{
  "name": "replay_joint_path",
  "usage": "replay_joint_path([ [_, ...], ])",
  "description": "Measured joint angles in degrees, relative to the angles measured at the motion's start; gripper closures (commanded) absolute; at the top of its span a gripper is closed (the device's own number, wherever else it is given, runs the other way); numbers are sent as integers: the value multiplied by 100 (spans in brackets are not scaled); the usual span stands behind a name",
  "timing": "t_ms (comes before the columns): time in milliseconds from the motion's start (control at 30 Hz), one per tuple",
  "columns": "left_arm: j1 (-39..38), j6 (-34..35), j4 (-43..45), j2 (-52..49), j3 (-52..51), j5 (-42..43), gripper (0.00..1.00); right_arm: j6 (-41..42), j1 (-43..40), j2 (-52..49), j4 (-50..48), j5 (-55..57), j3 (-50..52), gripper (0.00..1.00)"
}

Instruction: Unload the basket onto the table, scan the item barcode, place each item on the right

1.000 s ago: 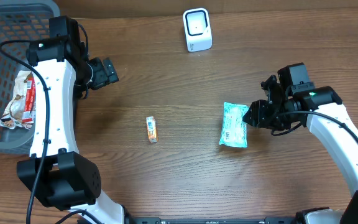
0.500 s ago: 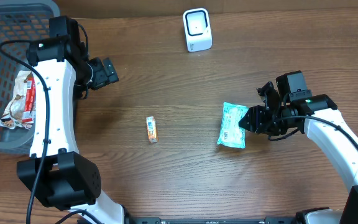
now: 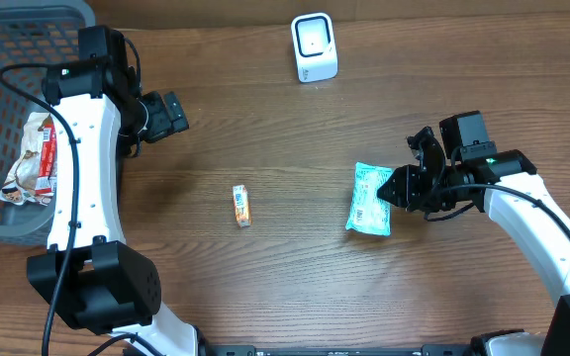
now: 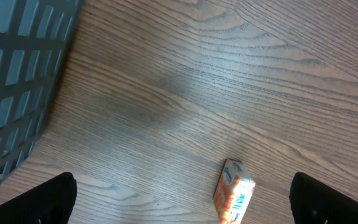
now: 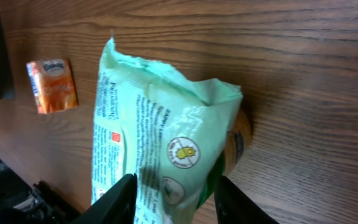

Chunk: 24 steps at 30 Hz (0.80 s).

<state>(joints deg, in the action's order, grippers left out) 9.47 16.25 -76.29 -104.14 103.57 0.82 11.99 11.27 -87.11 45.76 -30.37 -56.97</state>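
Mock shop checkout, wooden table, white barcode scanner, grey shopping basket, green snack packet

Left arm, left of scanner: white link shells, black joint housings, black cable looped alongside, green indicator lit. Right arm, right of scanner: identical finish, black cable.

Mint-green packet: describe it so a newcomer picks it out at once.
On the wooden table, look right of centre, below the white scanner. The mint-green packet lies between the fingers of the right gripper; unlike the small orange packet, it is larger, pale green and crinkly.
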Motion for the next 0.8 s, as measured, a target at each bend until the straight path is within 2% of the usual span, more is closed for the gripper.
replay_joint_path([
  [167,0,0,0,0,0,0,0,2,0,0,-24,107,70,60],
  [233,2,0,0,0,0,0,1,0,0,0,-28,118,111,64],
  [400,0,0,2,0,0,0,0,-24,2,0,-76,46,111,89],
  [500,0,0,0,0,0,0,0,-9,2,2,-83,-15,109,96],
  [800,0,0,0,0,0,0,0,2,-2,7,-24,-267,46,96],
])
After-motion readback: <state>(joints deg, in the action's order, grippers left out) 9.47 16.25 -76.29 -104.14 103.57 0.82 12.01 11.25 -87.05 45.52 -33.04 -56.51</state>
